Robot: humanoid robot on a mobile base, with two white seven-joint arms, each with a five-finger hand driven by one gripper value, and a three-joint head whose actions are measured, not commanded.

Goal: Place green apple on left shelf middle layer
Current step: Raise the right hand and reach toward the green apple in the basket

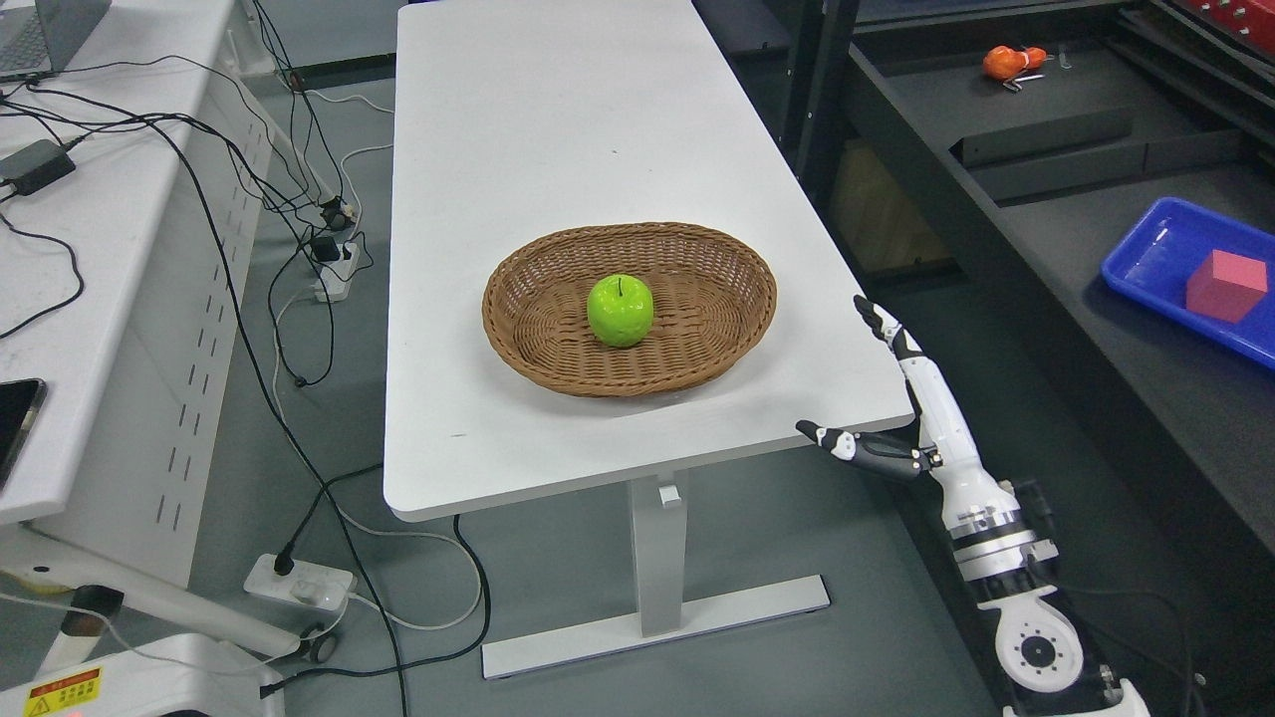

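A green apple [620,310] sits upright in the middle of a brown wicker basket [737,274] on a white table [558,129]. My right hand [877,398] is at the table's near right corner, to the right of and below the basket, well apart from the apple. Its fingers [882,321] are stretched out and its thumb is spread to the left; it holds nothing. My left arm is out of view.
A dark shelf unit [1046,199] stands to the right, with a blue tray [1155,249] holding a pink cube [1225,286] and an orange object [1011,62] farther back. A white desk [100,249] with cables stands on the left. Power strips [299,583] lie on the floor.
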